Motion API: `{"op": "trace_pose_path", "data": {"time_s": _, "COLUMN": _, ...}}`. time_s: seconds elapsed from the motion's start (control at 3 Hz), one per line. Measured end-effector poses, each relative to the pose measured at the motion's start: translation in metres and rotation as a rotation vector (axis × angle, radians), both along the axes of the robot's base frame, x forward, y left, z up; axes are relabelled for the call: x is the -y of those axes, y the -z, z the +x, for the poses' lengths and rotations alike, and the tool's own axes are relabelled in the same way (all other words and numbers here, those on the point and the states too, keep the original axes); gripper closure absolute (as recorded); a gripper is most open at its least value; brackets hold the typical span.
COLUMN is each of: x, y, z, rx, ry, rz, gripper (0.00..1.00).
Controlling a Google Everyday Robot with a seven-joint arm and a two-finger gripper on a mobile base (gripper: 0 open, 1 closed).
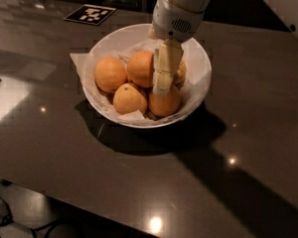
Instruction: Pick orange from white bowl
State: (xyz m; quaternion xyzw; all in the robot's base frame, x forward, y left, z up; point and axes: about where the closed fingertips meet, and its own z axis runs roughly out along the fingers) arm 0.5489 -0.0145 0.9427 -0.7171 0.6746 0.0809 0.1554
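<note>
Far to the left of the tool and beyond it, a black-and-white tag (89, 14) lies flat on the dark, glossy bench (49, 148). The white bowl (118, 39) stands on the bench directly under the tool. A corner of its crumpled paper (79, 61) sticks out over the rim on the left.

Five fruits lie in the bowl. The left orange (110, 74) sits well to the left of the tool, round and evenly coloured. The spotted orange (129, 99) lies nearer the front and left of the tool tip, paler, with a small dark dot on top. The orange (140, 68) lies just left of the tool, touching or nearly touching it. It is big, round and smooth, with a deep orange skin, and its right edge is hidden behind the tool.

The tool (161, 89) hangs from the pale arm (181, 9) and reaches down into the bowl, its cream tip at the top of the front orange (166, 103). Whether it is released or clenched cannot be told. The back orange (180, 72) shows just right of the tool, mostly hidden.
</note>
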Motion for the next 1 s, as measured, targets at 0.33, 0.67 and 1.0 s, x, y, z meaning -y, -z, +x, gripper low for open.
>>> {"op": "trace_pose_path", "data": {"time_s": 0.33, "x": -0.008, "y": 0.005, "z": 0.003, "rx": -0.012, "ry": -0.036, "rz": -0.028, "gripper": 0.0}}
{"op": "trace_pose_path", "data": {"time_s": 0.67, "x": -0.014, "y": 0.01, "z": 0.008, "rx": -0.028, "ry": -0.058, "rz": -0.045, "gripper": 0.03}}
{"op": "trace_pose_path", "data": {"time_s": 1.0, "x": -0.017, "y": 0.022, "z": 0.014, "rx": -0.042, "ry": -0.077, "rz": -0.059, "gripper": 0.21}}
